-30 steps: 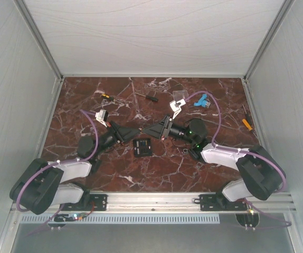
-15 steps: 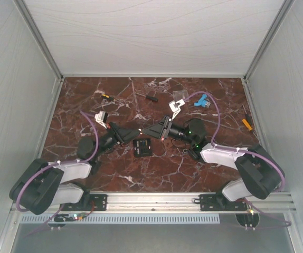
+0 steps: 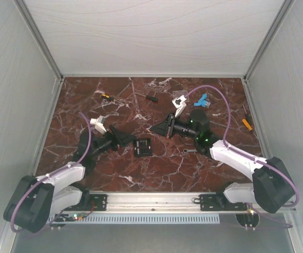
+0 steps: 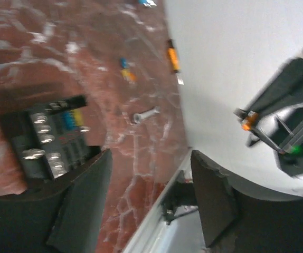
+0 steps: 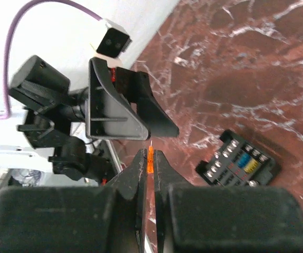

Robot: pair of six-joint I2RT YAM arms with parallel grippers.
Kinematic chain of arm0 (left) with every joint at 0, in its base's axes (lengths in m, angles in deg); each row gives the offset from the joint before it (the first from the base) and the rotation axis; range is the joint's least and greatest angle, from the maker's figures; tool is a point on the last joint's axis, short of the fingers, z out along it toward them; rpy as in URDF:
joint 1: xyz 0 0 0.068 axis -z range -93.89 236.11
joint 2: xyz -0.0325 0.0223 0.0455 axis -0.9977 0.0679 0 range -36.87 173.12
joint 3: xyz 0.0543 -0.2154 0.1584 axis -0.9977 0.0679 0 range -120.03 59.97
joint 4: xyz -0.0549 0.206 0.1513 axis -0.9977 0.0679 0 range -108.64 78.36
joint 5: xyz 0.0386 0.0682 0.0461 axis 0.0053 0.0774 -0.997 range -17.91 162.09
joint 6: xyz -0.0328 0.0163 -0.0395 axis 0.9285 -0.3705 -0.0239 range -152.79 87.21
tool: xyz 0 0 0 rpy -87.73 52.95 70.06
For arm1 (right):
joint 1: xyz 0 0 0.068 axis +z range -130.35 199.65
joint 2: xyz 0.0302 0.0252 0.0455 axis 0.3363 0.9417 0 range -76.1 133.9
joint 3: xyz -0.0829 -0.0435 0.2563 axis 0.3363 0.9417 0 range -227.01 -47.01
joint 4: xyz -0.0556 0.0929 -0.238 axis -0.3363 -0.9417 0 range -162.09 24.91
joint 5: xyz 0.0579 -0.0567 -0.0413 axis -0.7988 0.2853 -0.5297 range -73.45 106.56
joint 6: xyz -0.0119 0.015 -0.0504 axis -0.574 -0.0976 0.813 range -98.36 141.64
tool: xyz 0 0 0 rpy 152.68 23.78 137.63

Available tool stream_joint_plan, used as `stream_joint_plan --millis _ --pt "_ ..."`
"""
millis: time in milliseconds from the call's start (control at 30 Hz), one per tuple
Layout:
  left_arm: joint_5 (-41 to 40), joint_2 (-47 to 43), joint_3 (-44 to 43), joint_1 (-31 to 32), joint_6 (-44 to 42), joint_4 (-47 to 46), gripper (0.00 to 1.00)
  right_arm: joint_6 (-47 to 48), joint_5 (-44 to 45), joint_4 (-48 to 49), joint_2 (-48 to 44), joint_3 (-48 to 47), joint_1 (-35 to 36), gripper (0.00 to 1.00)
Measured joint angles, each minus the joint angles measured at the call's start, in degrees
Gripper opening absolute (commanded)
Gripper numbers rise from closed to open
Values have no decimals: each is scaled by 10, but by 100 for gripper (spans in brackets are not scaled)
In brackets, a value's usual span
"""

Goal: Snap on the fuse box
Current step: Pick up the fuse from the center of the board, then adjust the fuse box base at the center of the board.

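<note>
The fuse box is a small black square with rows of coloured fuses, lying face up on the marble between the two arms. In the left wrist view the fuse box lies just left of my left gripper, which is open and empty. My left gripper hangs just left of the box. My right gripper is shut on a thin orange fuse. The fuse box shows below and right of it. From above, my right gripper hovers up and right of the box.
Small screwdrivers, a clear plastic plate and a blue part lie at the back. An orange screwdriver is near the right wall. A small silver piece lies right of the box.
My left gripper has opened and drawn back to the left. My right gripper has shut on the orange fuse and shifted slightly right and back.
</note>
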Motion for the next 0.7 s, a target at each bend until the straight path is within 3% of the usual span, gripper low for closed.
stream_joint_plan --millis 133,233,400,700 --pt "-34 -22 -44 -17 -88 172 75 54 26 -107 -6 -27 -1 0" --pt "-58 -16 -73 -23 -137 249 78 87 45 -182 -4 -50 -1 0" --pt "-59 60 -93 -23 -171 275 80 126 66 -262 22 -93 -1 0" --pt "6 192 -132 -19 -171 240 69 170 110 -352 67 -130 30 0"
